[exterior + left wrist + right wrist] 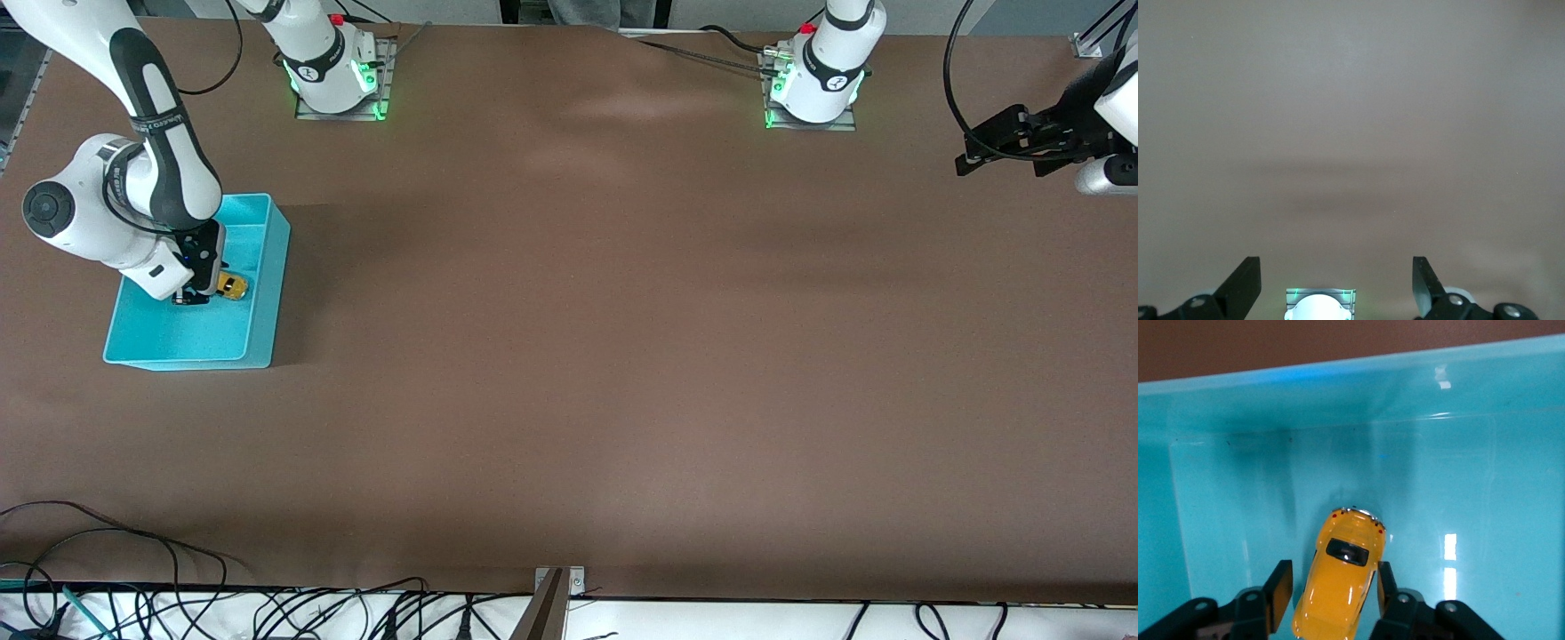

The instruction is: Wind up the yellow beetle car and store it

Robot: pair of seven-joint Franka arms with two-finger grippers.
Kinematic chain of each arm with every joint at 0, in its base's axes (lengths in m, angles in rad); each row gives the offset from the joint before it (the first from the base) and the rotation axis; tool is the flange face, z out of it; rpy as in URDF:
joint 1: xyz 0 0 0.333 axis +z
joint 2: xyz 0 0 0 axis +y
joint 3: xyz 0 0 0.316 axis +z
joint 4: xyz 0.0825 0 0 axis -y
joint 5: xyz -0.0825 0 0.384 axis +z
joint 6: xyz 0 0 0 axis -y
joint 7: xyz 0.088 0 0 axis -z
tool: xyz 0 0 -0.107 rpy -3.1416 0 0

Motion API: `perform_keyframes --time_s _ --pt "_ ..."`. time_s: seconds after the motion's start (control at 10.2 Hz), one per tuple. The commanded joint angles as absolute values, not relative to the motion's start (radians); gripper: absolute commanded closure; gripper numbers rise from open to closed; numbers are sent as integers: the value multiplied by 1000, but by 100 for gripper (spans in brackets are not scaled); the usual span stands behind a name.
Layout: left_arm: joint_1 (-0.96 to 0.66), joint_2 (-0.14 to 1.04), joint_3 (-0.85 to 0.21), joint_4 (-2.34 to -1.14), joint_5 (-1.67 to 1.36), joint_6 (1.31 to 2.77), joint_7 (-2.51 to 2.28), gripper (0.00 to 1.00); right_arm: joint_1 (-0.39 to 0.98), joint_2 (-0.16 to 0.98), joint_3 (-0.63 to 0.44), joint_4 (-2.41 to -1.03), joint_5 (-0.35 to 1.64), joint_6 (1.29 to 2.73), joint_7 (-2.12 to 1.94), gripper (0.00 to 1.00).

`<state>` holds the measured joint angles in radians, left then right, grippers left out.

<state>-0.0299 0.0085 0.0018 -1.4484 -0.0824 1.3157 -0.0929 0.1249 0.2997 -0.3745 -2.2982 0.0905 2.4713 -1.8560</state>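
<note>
The yellow beetle car [233, 286] rests on the floor of the turquoise bin [268, 267] at the right arm's end of the table. My right gripper [197, 296] reaches down into the bin. In the right wrist view the car [1341, 587] lies between the fingers of my right gripper [1333, 568], which is open. A gap shows at one finger [1280, 587], while the other finger stands close against the car's side. My left gripper [965, 164] waits open over the bare table at the left arm's end, with nothing between the fingers of that gripper [1337, 263].
The bin's walls [1338, 393] surround the right gripper closely. The brown table [622, 356] spreads between the two arms. The arms come in from its two ends. Cables [178, 604] lie past the table's nearest edge.
</note>
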Motion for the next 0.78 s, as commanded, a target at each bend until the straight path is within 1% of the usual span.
perform_keyframes --time_s 0.0,0.1,0.29,0.59,0.68 --pt "-29 23 2 -1414 -74 1296 -94 0 127 275 -367 -2243 117 2415 -1858 20" --pt "-35 23 2 -1414 -45 1298 -92 0 130 272 -367 -2155 161 2298 -1832 19" --pt "-40 25 0 -1414 -11 1299 -42 0 133 272 -367 -1963 169 2015 -1658 19" --pt "-38 31 2 -1414 14 1299 -8 0 158 271 -364 -1771 163 1789 -1305 18" --pt "-38 32 2 -1414 14 1299 -8 0 176 270 -364 -1714 161 1743 -1151 15"
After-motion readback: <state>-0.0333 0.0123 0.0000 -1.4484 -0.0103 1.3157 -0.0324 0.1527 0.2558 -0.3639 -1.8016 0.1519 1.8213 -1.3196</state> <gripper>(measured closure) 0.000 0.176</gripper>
